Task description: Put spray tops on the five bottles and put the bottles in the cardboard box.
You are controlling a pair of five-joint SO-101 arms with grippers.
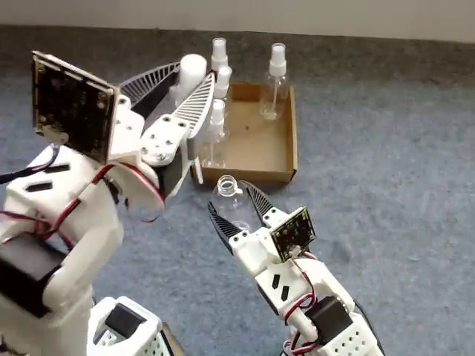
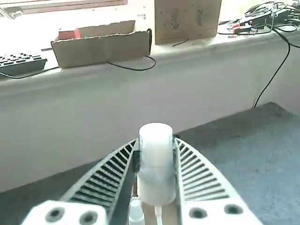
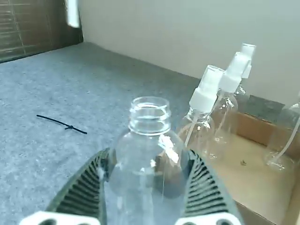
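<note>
Overhead view of a grey carpeted table [image 1: 386, 111] with two robot arms.

At the left, the large white left gripper [image 1: 191, 76] is raised, its ribbed jaws clamped on a white spray top [image 2: 156, 164]. The top's cap points up. Its thin dip tube seems to hang straight down, though little of it can be seen.

Right of that and closer to the arm bases, the right gripper [image 1: 231, 197] has its dark jaws closed around the belly of a clear uncapped bottle [image 3: 149, 154]. The bottle is held upright above the table, just outside the near wall of the cardboard box [image 1: 252, 148], mouth open to the ceiling.

Further right, the shallow box holds bottles that already have tops. A row of three capped bottles [image 1: 216, 126] runs along its left side, and a fourth capped bottle [image 1: 275, 83] stands by the far right corner. The farthest bottle in the row may stand just behind the box wall.

The relation that matters is that the spray top hangs above the box's left edge, higher than the open mouth and farther from the arm bases. Both long axes look vertical. The left arm would likely bring the top over the mouth, then lower the tube in.
</note>
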